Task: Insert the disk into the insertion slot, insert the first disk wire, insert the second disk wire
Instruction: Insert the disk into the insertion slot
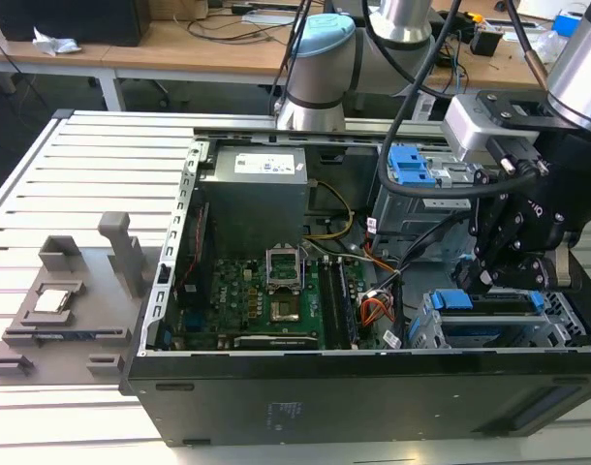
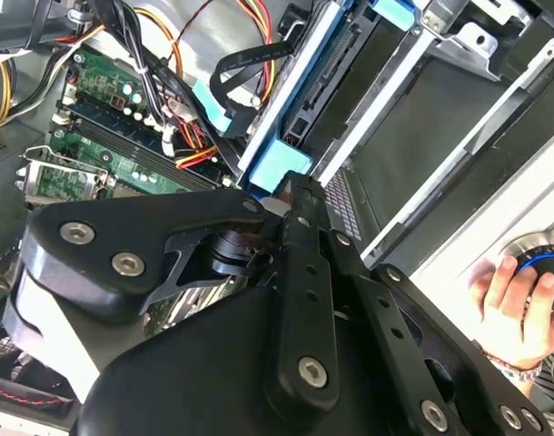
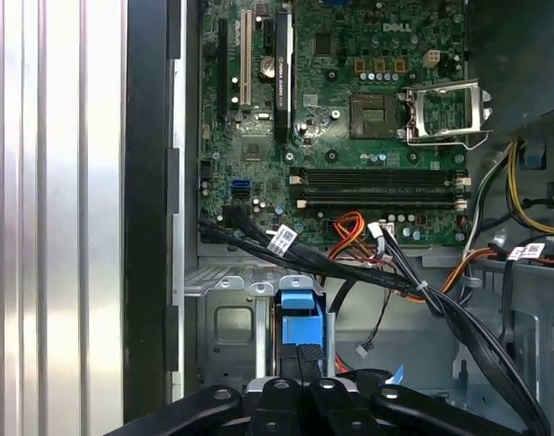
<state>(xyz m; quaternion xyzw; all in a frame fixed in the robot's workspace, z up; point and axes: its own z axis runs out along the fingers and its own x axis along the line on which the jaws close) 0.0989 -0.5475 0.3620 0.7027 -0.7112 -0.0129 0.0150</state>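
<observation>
2 hazards stand out. In the exterior view the end effector [image 1: 484, 281] hangs over the disk [image 1: 491, 310], which lies in the insertion slot [image 1: 423, 331] at the exterior view's right. A skewed push could jam its blue carrier. The computer case [image 1: 276, 397] sits on a ribbed metal counter [image 1: 82, 165], with wooden desks [image 1: 179, 48] behind. In the second wrist view a person's hand [image 2: 513, 300] rests near the case and could be struck. In the first wrist view the end effector looks closed, tips touching the carrier, and the black cables [image 3: 350, 268] nearby could snag.
</observation>
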